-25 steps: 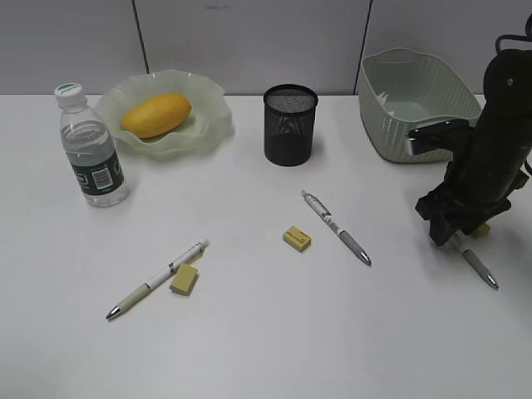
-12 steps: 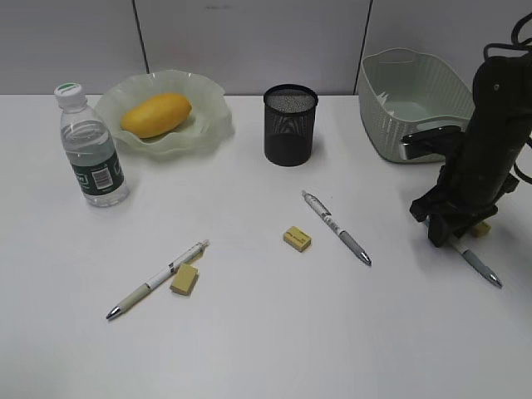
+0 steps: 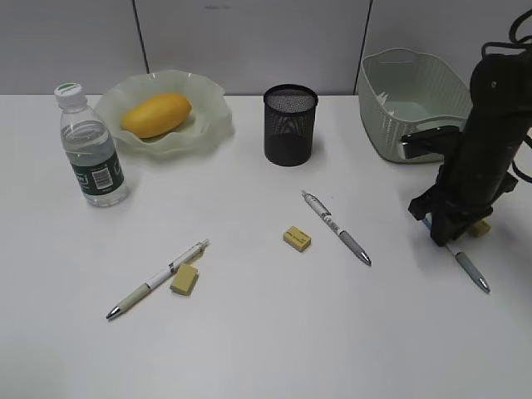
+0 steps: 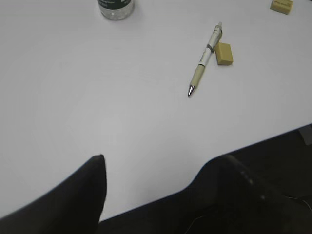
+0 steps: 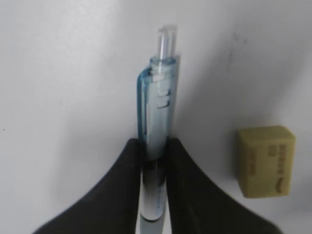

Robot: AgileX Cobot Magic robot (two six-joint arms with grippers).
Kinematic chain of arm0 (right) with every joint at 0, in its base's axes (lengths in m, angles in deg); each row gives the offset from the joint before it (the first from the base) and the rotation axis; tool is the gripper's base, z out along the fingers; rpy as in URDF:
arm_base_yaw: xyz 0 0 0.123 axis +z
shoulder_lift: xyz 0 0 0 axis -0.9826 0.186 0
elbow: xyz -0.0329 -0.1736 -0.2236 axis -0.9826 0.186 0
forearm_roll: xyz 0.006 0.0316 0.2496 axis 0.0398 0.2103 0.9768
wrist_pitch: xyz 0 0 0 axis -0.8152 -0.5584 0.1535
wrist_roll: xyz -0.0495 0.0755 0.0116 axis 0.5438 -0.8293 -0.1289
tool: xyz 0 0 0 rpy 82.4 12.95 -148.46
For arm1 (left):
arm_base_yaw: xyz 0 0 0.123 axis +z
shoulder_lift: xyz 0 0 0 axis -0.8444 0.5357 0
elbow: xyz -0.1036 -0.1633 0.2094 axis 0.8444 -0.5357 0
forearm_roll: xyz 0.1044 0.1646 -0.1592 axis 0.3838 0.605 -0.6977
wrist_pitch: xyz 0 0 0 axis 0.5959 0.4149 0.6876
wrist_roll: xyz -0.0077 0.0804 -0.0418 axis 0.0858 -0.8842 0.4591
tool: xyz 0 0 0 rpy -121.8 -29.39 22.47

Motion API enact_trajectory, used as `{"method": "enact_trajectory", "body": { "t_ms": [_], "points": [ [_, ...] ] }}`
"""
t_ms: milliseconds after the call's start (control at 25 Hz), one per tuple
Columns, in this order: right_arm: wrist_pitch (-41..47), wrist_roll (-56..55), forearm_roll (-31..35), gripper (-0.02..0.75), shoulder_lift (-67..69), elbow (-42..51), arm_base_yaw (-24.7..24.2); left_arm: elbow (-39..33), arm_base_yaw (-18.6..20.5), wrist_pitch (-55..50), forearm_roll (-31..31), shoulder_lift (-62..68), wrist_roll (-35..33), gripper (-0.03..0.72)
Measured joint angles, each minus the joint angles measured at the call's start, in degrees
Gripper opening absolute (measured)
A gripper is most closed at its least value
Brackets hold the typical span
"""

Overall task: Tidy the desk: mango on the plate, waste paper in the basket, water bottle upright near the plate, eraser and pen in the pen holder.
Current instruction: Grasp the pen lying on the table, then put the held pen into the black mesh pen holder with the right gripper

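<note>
Right claw (image 5: 152,156) pinches blue pen (image 5: 157,107); eraser (image 5: 265,161) print unreadable.

Far behind the right pincer (image 3: 445,237): a wall (image 3: 249,41) of pale grey panels, split by dark upright seams (image 3: 366,41), one just left of it and higher, another much further left. Under it and spreading wide to its left: a plain white desk (image 3: 274,349), matte, meeting the wall in one straight line. Lit softly and evenly, with only faint, blurred shadows. Past the desk's near edge, in the left wrist view: dark space (image 4: 292,146), too dim to make out.
</note>
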Motion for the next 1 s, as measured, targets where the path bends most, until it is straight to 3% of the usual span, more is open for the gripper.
{"method": "enact_trajectory", "body": {
  "t_ms": [320, 520, 800, 1000],
  "points": [
    [4.82, 0.03, 1.33, 0.136, -2.35, -3.85, 0.93, 0.00, 0.00, 0.00, 0.00, 0.00, 0.00, 0.537],
    [3.75, 1.30, 5.69, 0.136, -7.93, -4.50, 3.89, 0.00, 0.00, 0.00, 0.00, 0.00, 0.00, 0.537],
    [-5.06, 1.53, 10.60, 0.134, -11.35, -12.38, 8.97, 0.00, 0.00, 0.00, 0.00, 0.00, 0.00, 0.537],
    [-18.95, 1.55, 12.68, 0.134, -11.35, -17.01, 12.69, 0.00, 0.00, 0.00, 0.00, 0.00, 0.00, 0.537]
  ]
}}
